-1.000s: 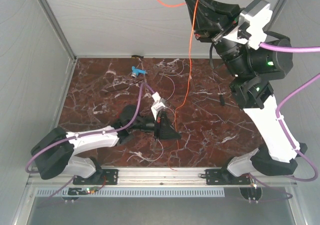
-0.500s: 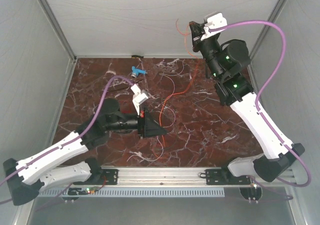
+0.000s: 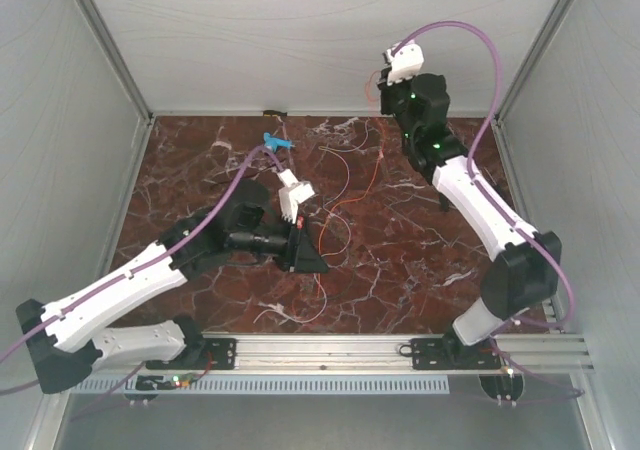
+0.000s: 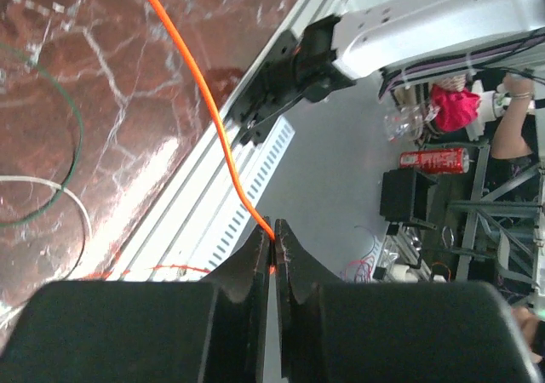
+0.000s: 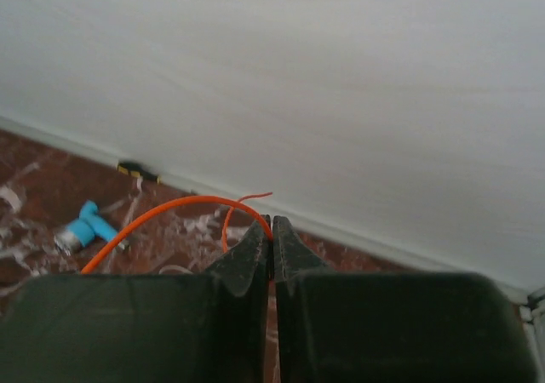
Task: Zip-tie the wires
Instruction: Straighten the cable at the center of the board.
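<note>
From above, the wires [image 3: 325,220] curl loosely over the marble worktop [image 3: 200,170]. One orange strand [image 3: 370,177] runs between the left jaws, lifted over mid-table, and the right jaws, raised near the back wall, probably to single it out for bundling. In the left wrist view the jaws are clamped on that strand [image 4: 200,85]. In the right wrist view the jaws pinch its far end [image 5: 170,206].

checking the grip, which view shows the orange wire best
Left wrist view: the orange wire runs bright into the shut left hand. Top view shows only a faint thread; right wrist view shows a curve entering the right hand.
</note>
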